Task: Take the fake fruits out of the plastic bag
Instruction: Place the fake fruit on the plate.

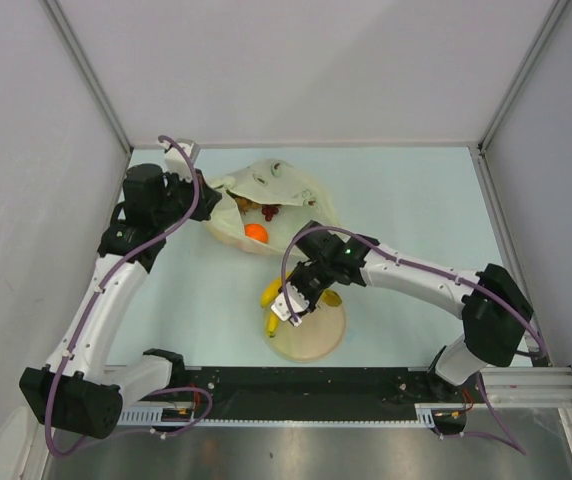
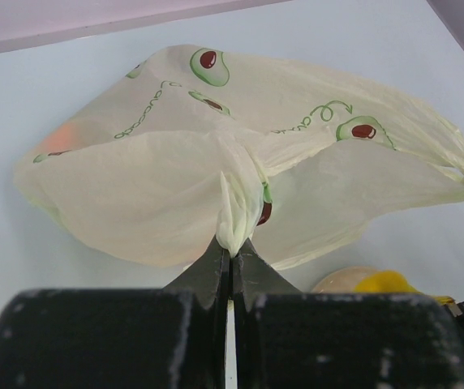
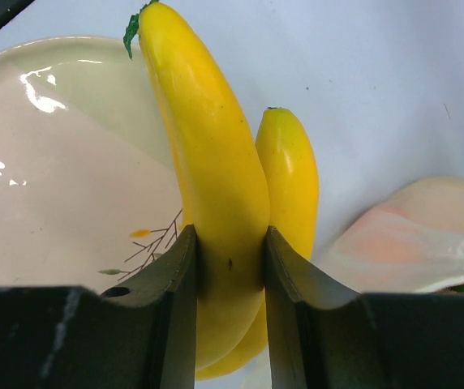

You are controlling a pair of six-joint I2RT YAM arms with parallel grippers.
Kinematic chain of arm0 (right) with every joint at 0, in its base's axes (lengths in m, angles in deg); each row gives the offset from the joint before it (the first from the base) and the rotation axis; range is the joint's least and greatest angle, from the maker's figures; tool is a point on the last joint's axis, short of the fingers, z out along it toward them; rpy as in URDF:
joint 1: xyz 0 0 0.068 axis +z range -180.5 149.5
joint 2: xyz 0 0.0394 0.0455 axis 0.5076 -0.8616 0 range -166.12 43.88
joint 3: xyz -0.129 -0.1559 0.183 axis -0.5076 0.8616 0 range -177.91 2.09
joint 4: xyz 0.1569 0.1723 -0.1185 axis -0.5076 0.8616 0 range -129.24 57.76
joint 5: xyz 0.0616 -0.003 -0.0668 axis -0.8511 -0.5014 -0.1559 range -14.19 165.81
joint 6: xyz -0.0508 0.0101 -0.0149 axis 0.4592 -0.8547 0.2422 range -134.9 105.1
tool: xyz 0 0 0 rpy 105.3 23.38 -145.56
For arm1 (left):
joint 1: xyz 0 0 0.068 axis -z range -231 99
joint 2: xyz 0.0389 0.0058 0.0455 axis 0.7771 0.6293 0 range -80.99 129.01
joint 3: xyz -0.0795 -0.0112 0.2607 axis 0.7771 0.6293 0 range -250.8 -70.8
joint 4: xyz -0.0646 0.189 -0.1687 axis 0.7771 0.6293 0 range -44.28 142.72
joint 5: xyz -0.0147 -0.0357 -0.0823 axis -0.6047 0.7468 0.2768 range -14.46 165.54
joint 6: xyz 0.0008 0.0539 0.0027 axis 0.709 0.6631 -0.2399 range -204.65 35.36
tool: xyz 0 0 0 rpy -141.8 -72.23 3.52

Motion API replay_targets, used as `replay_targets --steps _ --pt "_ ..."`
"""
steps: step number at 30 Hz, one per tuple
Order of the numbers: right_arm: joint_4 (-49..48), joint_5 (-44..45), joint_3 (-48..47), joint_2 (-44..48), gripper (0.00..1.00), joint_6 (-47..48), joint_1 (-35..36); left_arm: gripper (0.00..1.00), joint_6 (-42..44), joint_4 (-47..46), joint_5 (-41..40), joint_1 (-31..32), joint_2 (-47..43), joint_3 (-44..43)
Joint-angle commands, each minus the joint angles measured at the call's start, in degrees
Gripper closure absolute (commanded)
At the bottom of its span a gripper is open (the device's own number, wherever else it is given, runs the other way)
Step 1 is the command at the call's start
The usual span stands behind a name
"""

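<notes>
Right gripper [image 3: 230,235] clamps the bananas [image 3: 212,154] beside the plate [image 3: 53,203], lower centre of the top view; left gripper [image 2: 232,247] pinches the bag [image 2: 159,186], upper centre, orange [image 1: 256,232] inside.

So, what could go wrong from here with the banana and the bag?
1. The right tool clamps only one finger of the glossy yellow toy banana bunch; it could slip and miss the round beige plate.
2. The left tool pinches a thin fold of the crinkly pale yellow plastic bag; it may slip free, covering the orange fruit inside.
</notes>
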Motion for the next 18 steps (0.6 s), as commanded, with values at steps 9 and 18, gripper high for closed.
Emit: replay_targets --steps 9,18 --pt "-0.6 -3.7 -0.7 -5.2 1.00 14.6 1.2 1.00 1.8 0.8 0.3 -1.3 -1.4 -0.2" --pt "0.8 -4.0 -0.7 -8.7 1.00 21.2 1.8 1.00 2.6 1.6 0.9 -1.4 -1.9 0.5"
